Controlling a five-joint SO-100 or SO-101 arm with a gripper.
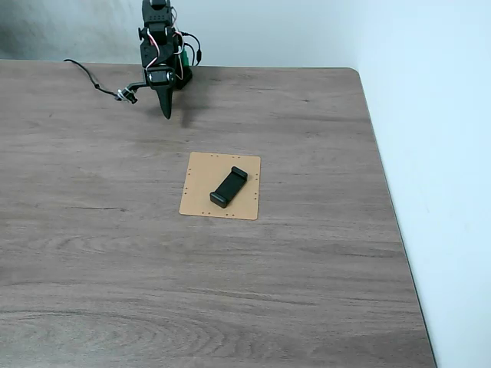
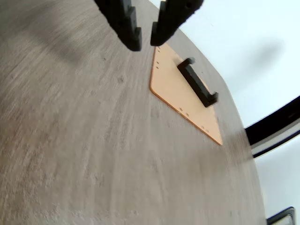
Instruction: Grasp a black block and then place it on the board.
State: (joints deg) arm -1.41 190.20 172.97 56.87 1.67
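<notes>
The black block (image 1: 229,187) lies flat on the board (image 1: 201,198), resting slightly toward the 3 o'clock half of the panel in the fixed view. Its long axis runs on a slant, one raised end pointing toward 1 o'clock and the other toward 7 o'clock. All of it sits inside the board's edges, with tan surface showing around it on every side.

The board itself is a thin tan rectangle with small holes along its borders, lying flat on the wood-grain table (image 1: 92,253) a little right of the table's middle. Nothing else rests on it.

The arm (image 1: 157,46) stands at the far edge of the table, at about 11 o'clock from the board and well apart from it. Its gripper (image 1: 164,113) points down toward the tabletop with its tip just above or at the surface; from this side I cannot tell which. A cable (image 1: 90,80) trails off to 10 o'clock from the small camera on the gripper.

In the wrist view the gripper (image 2: 146,41) comes in from the top edge, its two dark fingers (image 2: 126,23) parted by a narrow gap with bare table showing between them; they pinch nothing. Beyond them, toward 3 o'clock, the board (image 2: 171,91) lies with the black block (image 2: 198,84) on it, both clear of the fingertips. A pale wall (image 2: 262,56) rises behind the table edge
</notes>
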